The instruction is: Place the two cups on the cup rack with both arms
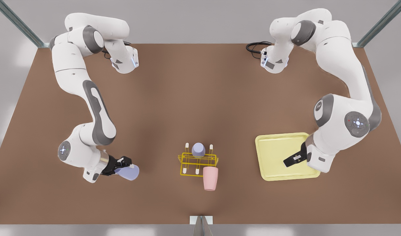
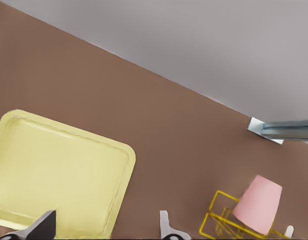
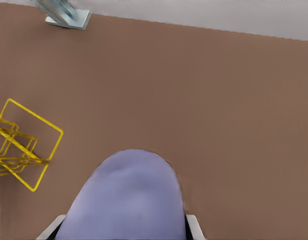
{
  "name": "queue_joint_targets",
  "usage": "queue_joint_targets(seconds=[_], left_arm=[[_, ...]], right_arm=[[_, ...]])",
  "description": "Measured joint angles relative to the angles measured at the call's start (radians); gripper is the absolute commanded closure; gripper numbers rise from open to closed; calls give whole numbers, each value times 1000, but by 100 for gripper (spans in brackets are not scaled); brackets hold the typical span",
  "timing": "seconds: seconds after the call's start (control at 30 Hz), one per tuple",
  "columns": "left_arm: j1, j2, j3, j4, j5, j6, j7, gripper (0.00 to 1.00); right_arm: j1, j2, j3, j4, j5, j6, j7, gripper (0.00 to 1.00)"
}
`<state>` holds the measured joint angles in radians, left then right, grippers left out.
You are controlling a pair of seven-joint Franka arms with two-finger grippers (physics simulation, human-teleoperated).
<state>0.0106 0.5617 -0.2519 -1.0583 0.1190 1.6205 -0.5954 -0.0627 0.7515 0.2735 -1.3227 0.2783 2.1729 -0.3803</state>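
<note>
Front view from above a brown table (image 1: 200, 98) with two white robot arms. At the front view's left, about 9 o'clock from the rack, the right hand (image 1: 127, 165) is clamped on a lavender cup (image 1: 130, 172), which is tipped on its side just above the table. In the right wrist view this cup (image 3: 126, 200) sits between the two fingers (image 3: 194, 227).

A small yellow wire rack (image 1: 195, 162) stands at 6 o'clock from the table's middle. A second lavender cup (image 1: 198, 150) sits on the rack's 12 o'clock side, between white-tipped pegs. A pink cup (image 1: 210, 178) touches the rack's 5 o'clock corner, and the left wrist view shows it tilted, mouth down.

At 3 o'clock from the rack lies a flat pale-yellow tray (image 1: 272, 154). The left hand (image 1: 290, 161) hangs over the tray, its fingers (image 2: 43, 227) apart and holding nothing.
</note>
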Motion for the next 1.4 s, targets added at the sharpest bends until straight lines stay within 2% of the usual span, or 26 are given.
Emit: queue_joint_targets(seconds=[0.03,0.07,0.17,0.43,1.03,1.07,1.4], left_arm=[[-67,-195,118,-285,-16,-13,34,0],[-110,-284,183,-427,-34,-31,66,0],[-129,-348,242,-558,-73,-74,154,0],[-114,-360,224,-576,-121,-120,327,0],[-119,-367,211,-573,-130,-137,520,0],[-119,-367,209,-573,-130,-136,525,0],[-116,-358,174,-535,-128,-141,542,0]], right_arm=[[19,2,0,13,27,0,7,16],[39,5,-1,24,55,1,14,16],[106,29,-8,52,140,22,34,16],[169,97,-5,133,296,107,84,16],[268,135,10,135,406,180,153,15],[273,136,10,135,407,181,155,0],[289,146,3,155,409,189,175,0]])
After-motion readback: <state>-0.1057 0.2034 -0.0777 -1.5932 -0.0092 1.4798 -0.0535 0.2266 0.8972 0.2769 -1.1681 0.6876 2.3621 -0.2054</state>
